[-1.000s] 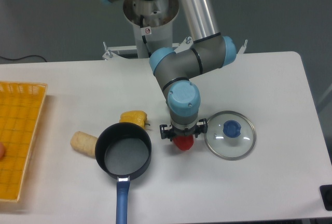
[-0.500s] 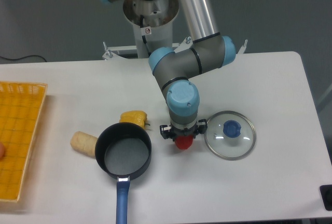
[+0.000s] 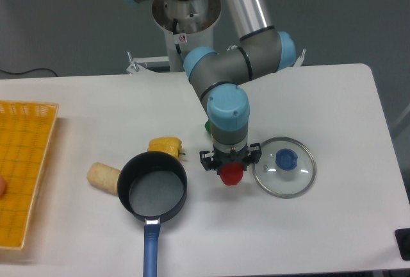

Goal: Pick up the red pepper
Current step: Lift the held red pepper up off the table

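No readable text anywhere; only a small, illegible round sticker [image 3: 182, 37] on the robot base [image 3: 186, 14].

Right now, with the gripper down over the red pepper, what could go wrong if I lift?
The gripper hides part of the red pepper, so the hold cannot be confirmed; the glossy pepper might slip out. The glass lid lies close to the right and the black pot to the left; a dropped pepper could roll into either.
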Robot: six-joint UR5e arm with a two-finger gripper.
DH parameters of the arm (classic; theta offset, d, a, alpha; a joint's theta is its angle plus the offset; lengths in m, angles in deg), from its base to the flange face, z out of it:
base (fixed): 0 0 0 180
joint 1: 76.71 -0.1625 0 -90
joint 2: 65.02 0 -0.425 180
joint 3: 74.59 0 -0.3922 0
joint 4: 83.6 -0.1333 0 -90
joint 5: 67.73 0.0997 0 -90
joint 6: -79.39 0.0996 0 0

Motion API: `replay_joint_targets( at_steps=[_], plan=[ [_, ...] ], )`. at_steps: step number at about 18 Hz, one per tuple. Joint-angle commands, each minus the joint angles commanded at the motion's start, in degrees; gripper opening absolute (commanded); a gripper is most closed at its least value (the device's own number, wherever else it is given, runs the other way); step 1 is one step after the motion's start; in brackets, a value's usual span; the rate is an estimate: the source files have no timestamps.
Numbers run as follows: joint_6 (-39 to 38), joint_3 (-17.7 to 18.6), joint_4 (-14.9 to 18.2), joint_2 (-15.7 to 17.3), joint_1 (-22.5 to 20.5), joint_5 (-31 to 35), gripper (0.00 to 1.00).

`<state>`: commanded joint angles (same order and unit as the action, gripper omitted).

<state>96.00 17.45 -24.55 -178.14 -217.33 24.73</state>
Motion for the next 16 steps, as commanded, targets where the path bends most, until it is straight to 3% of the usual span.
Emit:
replay_joint_targets(
  at_steps=[5,16],
  plan=[
    [9.3,-3.9,6.2,1.9,-0.4,-0.1,0.41],
    [45.4,-4.5,8.8,4.2,-3.3,0.2,0.41]
  ],
)
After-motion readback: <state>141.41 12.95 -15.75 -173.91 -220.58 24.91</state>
